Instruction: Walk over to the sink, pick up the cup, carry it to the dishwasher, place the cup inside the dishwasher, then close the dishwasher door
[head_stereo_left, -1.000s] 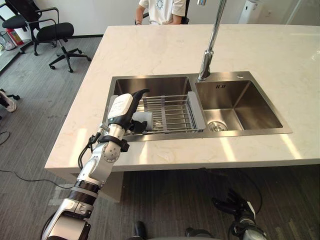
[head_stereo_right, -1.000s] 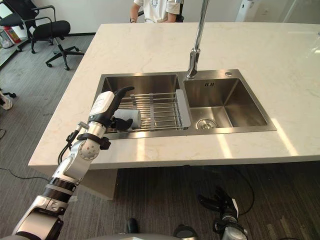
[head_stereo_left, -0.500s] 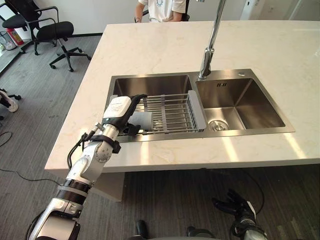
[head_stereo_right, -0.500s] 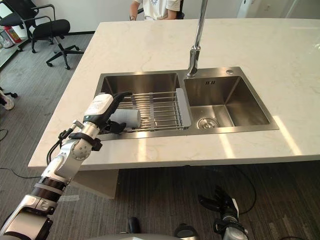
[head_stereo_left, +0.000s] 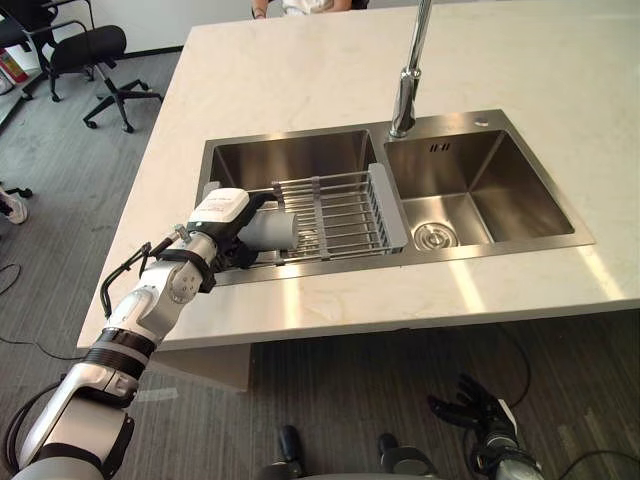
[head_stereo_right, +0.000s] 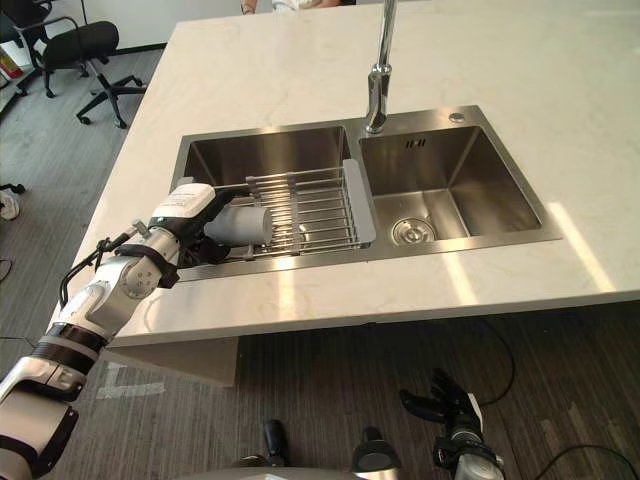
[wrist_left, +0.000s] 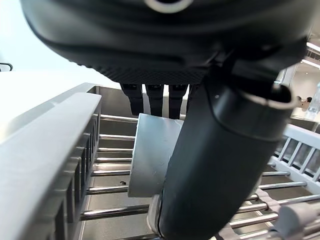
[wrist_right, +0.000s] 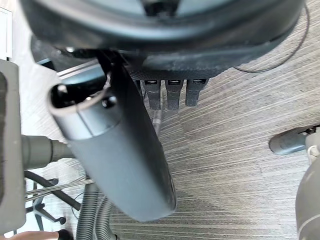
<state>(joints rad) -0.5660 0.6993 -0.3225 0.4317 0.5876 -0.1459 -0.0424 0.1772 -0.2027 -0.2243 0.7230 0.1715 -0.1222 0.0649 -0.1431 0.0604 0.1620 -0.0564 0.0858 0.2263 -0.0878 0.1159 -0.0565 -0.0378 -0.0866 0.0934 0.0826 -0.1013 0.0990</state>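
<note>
Fingers (wrist_left: 155, 95) of the left hand (head_stereo_left: 222, 212) reach down in a close row over the far side of the pale grey cylindrical cup (head_stereo_left: 270, 229), their tips hidden behind it, while the dark thumb (wrist_left: 220, 160) crosses its near side, so the hand is still open round the cup with the cup between the two. The cup lies on its side at the left end of the wire dish rack with a grey frame (head_stereo_left: 345, 212), which sits across the left basin of the stainless steel double sink (head_stereo_left: 300, 158). Its long axis runs roughly along the front edge of the pale marble-patterned countertop (head_stereo_left: 300, 60), one round end facing right toward the middle of the rack and the other end inside the hand; which end is the mouth cannot be told. The left forearm rises from the lower left over the counter's front edge, the wrist bent so that the white-backed hand lies low and nearly level over the basin's left side. A tall chrome tap (head_stereo_left: 405, 95) stands behind the divider between the two basins. The right hand (head_stereo_left: 478, 412) hangs low near the grey striped carpet (head_stereo_left: 350, 390), well apart from the sink, its fingers (wrist_right: 172, 92) straight and loosely spread, holding nothing.
</note>
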